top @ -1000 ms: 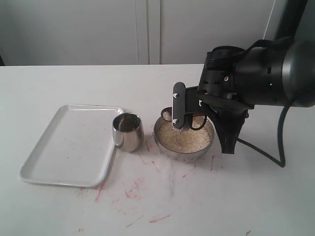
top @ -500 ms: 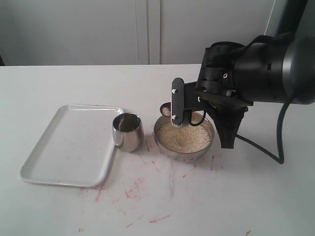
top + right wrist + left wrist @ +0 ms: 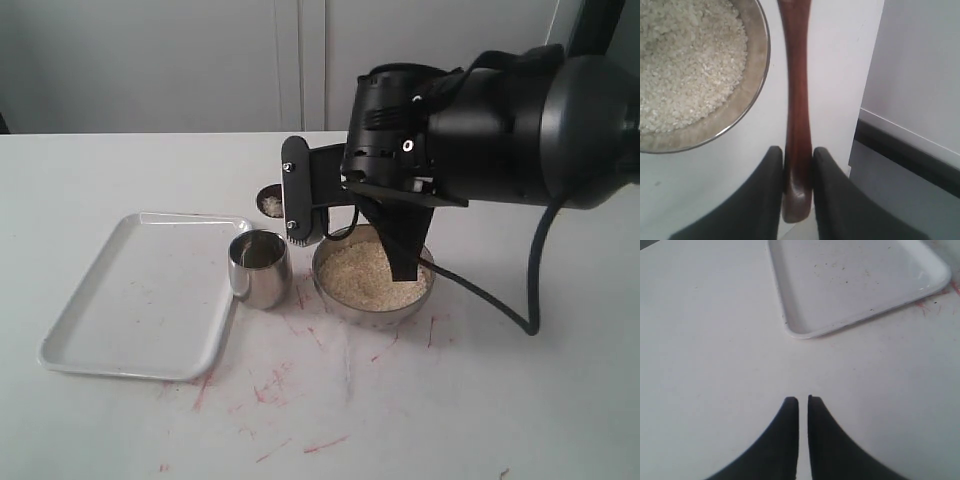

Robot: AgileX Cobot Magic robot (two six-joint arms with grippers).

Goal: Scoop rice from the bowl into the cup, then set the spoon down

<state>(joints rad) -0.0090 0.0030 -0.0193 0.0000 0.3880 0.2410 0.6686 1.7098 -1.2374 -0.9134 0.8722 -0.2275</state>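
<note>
right tool (image 3: 299,233) holds spoon (image 3: 267,203) | carrying rice (image 3: 269,207) | near cup (image 3: 261,269)

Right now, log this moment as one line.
right gripper: jaws shut on spoon | scoop: holds rice, near cup | bowl: rice inside | left gripper: part open, empty

— How many steel vessels on the one table (image 3: 450,400)?
— Two: one bowl (image 3: 343,305) and one cup (image 3: 262,276).
— Spoons?
— One spoon (image 3: 270,204). One white tray (image 3: 150,290) too.
— Claws?
— Two: a left claw (image 3: 801,399) and a right claw (image 3: 798,150).
— And rice (image 3: 360,280)?
— Two lots: one in the bowl, one small one in the spoon.
</note>
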